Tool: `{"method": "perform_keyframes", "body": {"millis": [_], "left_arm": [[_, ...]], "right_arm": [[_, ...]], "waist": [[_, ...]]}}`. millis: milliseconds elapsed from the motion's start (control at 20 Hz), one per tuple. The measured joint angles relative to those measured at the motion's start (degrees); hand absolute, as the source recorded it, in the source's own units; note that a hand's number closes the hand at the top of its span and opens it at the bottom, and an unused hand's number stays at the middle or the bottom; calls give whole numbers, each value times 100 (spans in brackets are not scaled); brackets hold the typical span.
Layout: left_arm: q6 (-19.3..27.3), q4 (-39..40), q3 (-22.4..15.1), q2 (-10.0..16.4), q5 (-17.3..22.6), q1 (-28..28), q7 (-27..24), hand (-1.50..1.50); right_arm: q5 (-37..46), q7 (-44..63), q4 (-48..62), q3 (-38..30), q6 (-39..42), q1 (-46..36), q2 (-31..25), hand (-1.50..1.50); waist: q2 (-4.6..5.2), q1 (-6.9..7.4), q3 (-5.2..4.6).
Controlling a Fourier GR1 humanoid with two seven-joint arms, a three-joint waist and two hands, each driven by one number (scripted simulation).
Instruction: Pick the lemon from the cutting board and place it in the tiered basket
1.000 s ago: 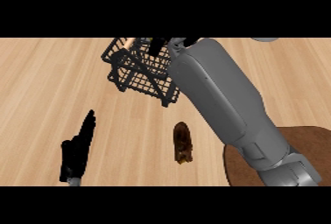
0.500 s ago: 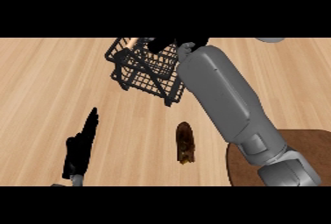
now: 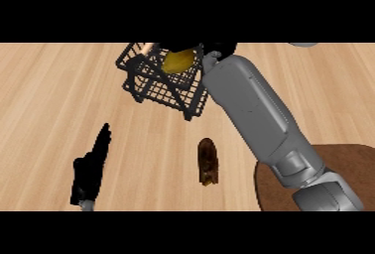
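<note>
The yellow lemon [image 3: 178,61] shows at the top of the black wire tiered basket [image 3: 157,87], at the far middle of the counter. My right hand [image 3: 219,49] is just right of the lemon, and its dark fingers curl over the lemon's top. Its grey forearm runs down to the lower right and crosses the round brown cutting board [image 3: 348,158], whose middle it hides. My left hand [image 3: 92,168] rests open at the lower left, fingers pointing up, far from the basket.
A dark brown oblong object [image 3: 208,161] lies on the wooden counter [image 3: 58,99] between the left hand and the cutting board, in front of the basket.
The right hand has shifted a little to the right at the basket's top, and the lemon, hidden before, now shows beside it. The left hand has stayed put.
</note>
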Motion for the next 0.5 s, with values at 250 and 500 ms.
{"method": "perform_keyframes", "body": {"millis": [250, 500], "left_arm": [[-5, -83, 117, 70, 56, 217, 0, 0], [35, -95, 215, 64, 83, 386, -57, 0]], "right_arm": [[332, 214, -324, -220, -795, 59, -269, -150], [480, 756, -1194, -449, -771, 529, -893, -150]], "waist": [[-103, -191, 4], [-176, -392, 10]]}}
